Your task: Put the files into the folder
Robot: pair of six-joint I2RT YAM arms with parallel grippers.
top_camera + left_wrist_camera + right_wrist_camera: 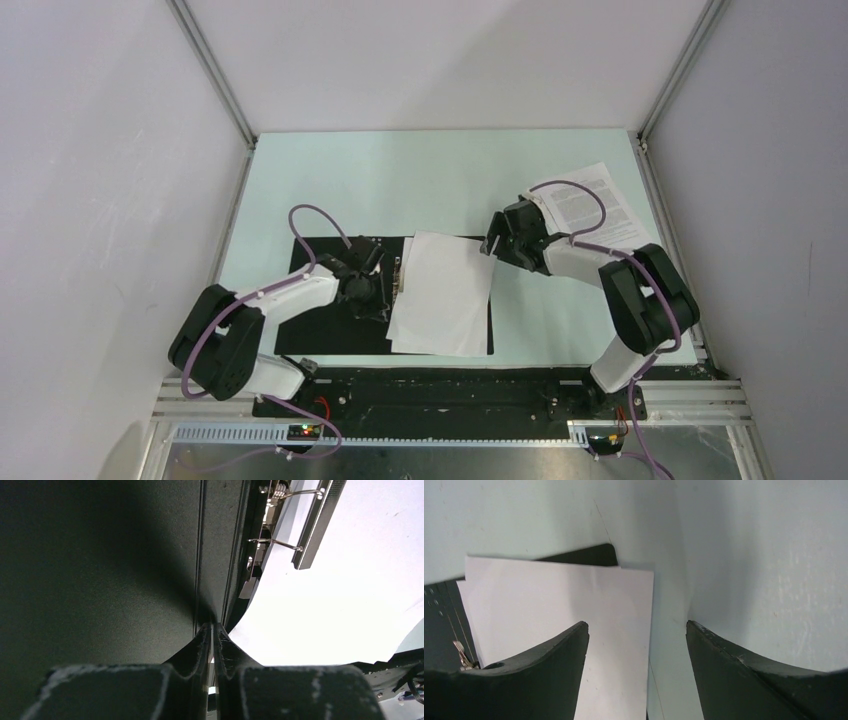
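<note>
— We make out the folder (325, 310) as plain black on its inside, against a pale mint-green table (400, 170).
— Agreed. On the folder's right half we find the blank sheets (445, 295), pure white with no print.
— At the far right we note the printed sheets (595, 205): white, covered in dense black text.
— And we see the arms (300, 290) white with black joints, purple cables (310, 206) over them, and a silver-grey clip (312, 527) by the folder's spine.

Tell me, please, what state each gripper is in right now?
Left gripper: shut, tips at the folder, nothing visibly held.
Right gripper: open, empty, above the blank sheets.
</note>
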